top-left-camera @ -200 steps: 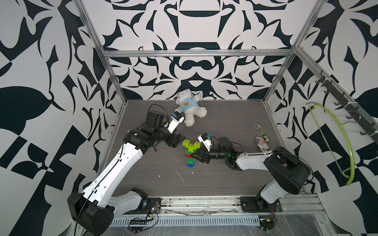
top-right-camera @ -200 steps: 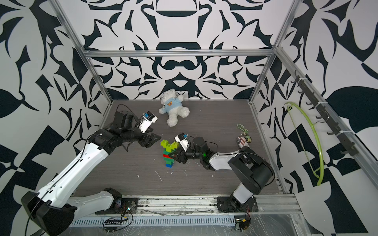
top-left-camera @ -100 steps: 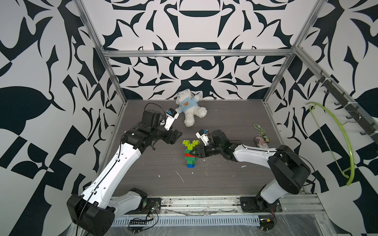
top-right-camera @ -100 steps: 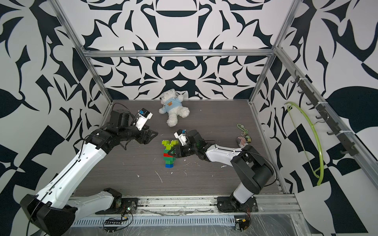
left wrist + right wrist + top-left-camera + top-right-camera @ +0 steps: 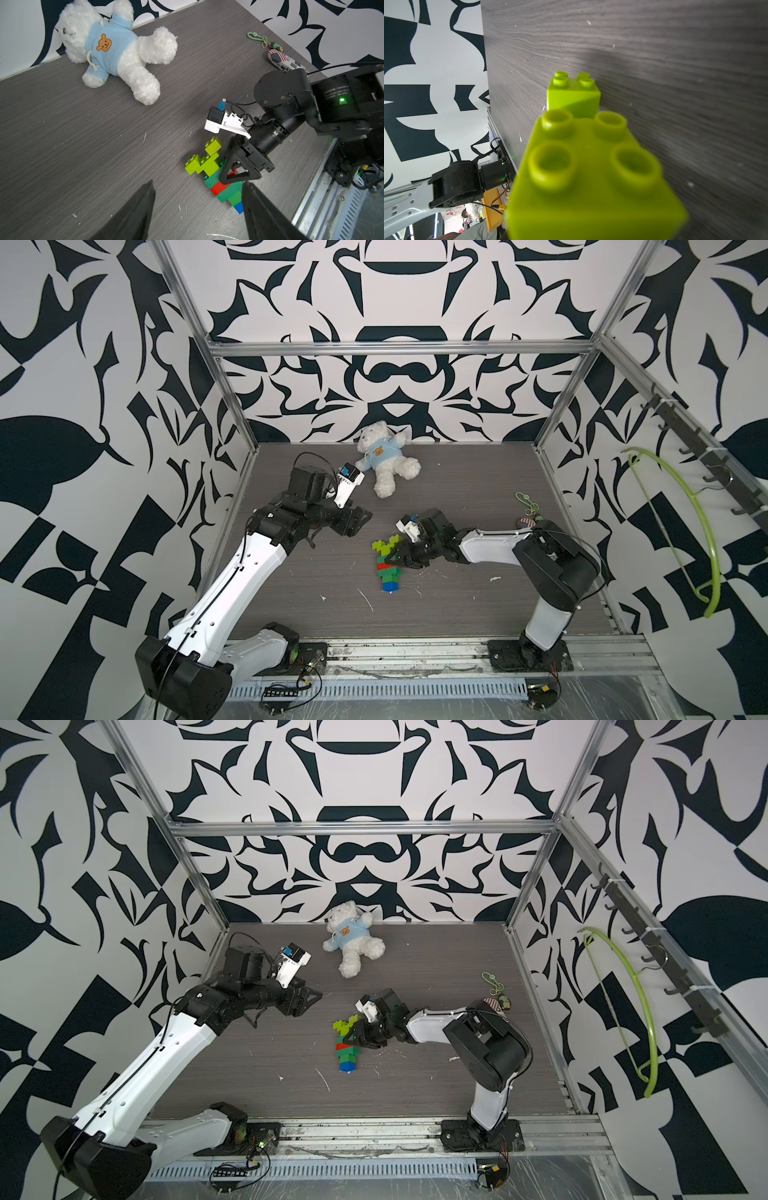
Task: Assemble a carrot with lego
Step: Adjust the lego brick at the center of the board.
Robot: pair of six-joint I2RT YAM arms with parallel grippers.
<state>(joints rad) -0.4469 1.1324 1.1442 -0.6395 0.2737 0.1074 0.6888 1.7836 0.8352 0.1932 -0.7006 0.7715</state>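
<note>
**Patterned robot cell with a lego carrot lying built on the table**

Black-and-white patterned walls are enclosing a dark grey wood-grain surface (image 5: 457, 605). The carrot (image 5: 388, 572) is lying flat near the middle of the surface. Its forked lime-green top (image 5: 591, 176) is being pointed toward the back edge and its blue tip (image 5: 390, 586) toward the front edge, with dark green and red bands between. The right gripper (image 5: 395, 560) is being held against the banded body just below the lime-green top. Whether its jaws are clamped on the bricks or slack cannot be told, as only one finger is being shown clearly. The left gripper (image 5: 197, 207) is being held clear of the carrot, toward the left edge, jaws spread with nothing between them. A white teddy bear (image 5: 384, 456) is lying at the back edge, a keychain (image 5: 525, 506) near the right edge.

All bricks are appearing joined, so the step in hand is being judged as the last seating or letting-go of the figure. A straight, gentle retreat of the right gripper is being called for next, so that the carrot is not dragged or pulled apart.
</note>
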